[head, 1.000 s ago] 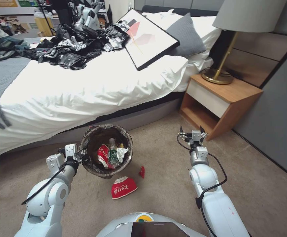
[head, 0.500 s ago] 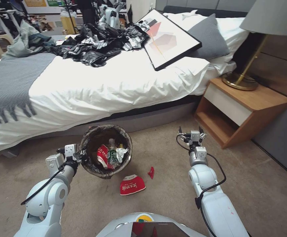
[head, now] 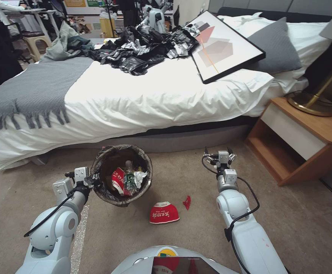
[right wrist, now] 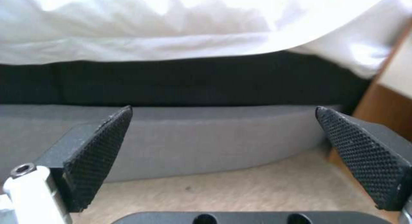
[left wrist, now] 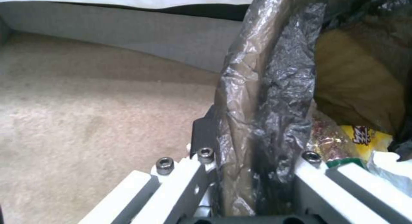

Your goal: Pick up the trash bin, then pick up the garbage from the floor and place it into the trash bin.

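Carpet [head: 280, 220], beige, is covering the floor nearest the robot. Red-and-white snack bag [head: 164, 213] is lying on it just in front of the base, w/ a tiny red wrapper [head: 187, 202] just beside it toward the right arm. Left gripper [head: 91, 182] is clamping the left rim of the trash bin [head: 145, 163], holding it up at a tilt; in left wrist view the fingers [left wrist: 201, 137] are pinching the crinkled dark liner at the rim [left wrist: 266, 98]. Bin is carrying another red-and-white bag [head: 117, 180], a clear bottle w/ green label [head: 129, 179], white tissue [head: 140, 176] and a yellow wrapper [left wrist: 365, 137]. Right gripper [head: 219, 153] is hanging over bare carpet to the right of the bin, spread wide w/ nothing between the pads [right wrist: 98, 153]. Farther back, bed [head: 143, 95] w/ white duvet is spanning the room, grey blanket [head: 32, 87], black plastic bags [head: 143, 49] and a framed picture [head: 223, 45] lying on top. Wooden nightstand [head: 307, 140] is sitting to the right.
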